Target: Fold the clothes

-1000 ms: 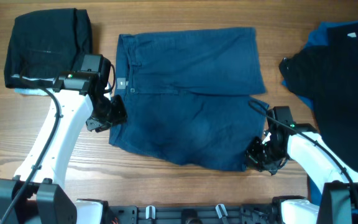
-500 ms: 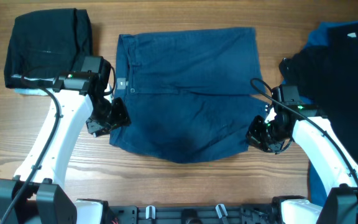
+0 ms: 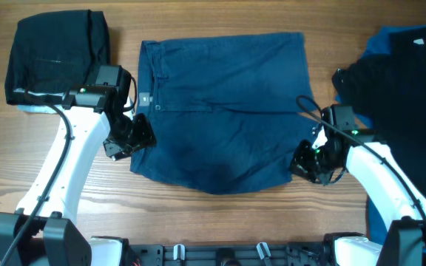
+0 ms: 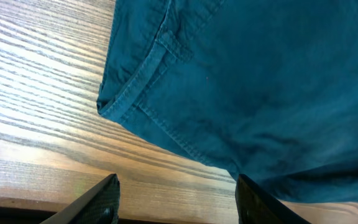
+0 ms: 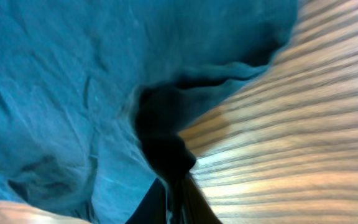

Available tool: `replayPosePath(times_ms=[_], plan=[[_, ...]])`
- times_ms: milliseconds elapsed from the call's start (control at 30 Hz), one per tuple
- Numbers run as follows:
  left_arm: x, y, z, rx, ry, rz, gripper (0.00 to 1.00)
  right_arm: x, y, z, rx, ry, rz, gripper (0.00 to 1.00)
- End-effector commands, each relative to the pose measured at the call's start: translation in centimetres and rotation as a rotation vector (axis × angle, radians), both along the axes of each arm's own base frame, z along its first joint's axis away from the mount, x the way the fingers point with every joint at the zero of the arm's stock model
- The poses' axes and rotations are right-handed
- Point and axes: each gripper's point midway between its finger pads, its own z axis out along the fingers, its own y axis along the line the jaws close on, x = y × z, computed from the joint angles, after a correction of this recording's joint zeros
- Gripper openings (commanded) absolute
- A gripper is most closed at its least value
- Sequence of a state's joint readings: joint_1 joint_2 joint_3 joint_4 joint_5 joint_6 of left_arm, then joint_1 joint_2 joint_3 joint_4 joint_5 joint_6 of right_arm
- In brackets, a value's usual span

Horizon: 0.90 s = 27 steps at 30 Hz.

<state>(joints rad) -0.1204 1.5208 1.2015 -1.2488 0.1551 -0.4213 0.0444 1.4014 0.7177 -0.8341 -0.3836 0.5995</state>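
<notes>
Dark navy shorts [image 3: 220, 111] lie flat mid-table, waistband to the left, legs to the right. My left gripper [image 3: 133, 135] sits at the waistband's near corner. In the left wrist view its jaws [image 4: 178, 182] are open over bare wood, and the shorts' seamed edge [image 4: 142, 93] lies just ahead of them. My right gripper [image 3: 302, 164] is at the near leg's hem. In the right wrist view it [image 5: 174, 186] is shut, pinching a dark fold of the shorts [image 5: 55, 81], and the hem there is bunched and lifted off the wood.
A folded black garment [image 3: 54, 52] lies at the back left beside my left arm. A heap of black and royal-blue clothes [image 3: 398, 81] fills the right side behind my right arm. The table's front edge [image 3: 220, 247] runs close below the shorts.
My left gripper opened wider near the waistband corner. My right gripper drew the near leg's hem back toward the middle, so the shorts' lower right corner has pulled in.
</notes>
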Motion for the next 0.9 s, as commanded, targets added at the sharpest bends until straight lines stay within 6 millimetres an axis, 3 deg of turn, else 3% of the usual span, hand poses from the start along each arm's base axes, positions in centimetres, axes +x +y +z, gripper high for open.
replayPosePath(times_ms=[0,133,200,333,467,633,867], plan=[[0.0,0.0,-0.2,-0.008,0.005,0.008,0.60,-1.3,2.0,-1.1,0.129,0.023,-0.020,0.12],[0.0,0.0,-0.2,-0.008,0.003,-0.008,0.59,-1.6,2.2,-1.4,0.141,0.025,-0.015,0.23],[0.0,0.0,-0.2,-0.009,0.002,-0.010,0.59,-2.0,2.1,-1.4,0.137,0.031,0.010,0.34],[0.0,0.0,-0.2,-0.009,0.002,-0.010,0.59,-3.2,0.0,-2.4,0.005,0.075,0.023,0.44],[0.0,0.0,-0.2,-0.009,0.003,-0.010,0.59,-3.0,-1.2,-2.8,-0.072,0.067,0.023,0.52],[-0.1,0.0,-0.2,-0.009,0.005,-0.014,0.59,-2.5,-1.2,-2.9,-0.072,0.064,-0.029,0.52],[-0.1,0.0,-0.2,-0.008,0.004,-0.017,0.59,-4.1,-0.9,-3.7,-0.051,0.113,-0.050,0.46]])
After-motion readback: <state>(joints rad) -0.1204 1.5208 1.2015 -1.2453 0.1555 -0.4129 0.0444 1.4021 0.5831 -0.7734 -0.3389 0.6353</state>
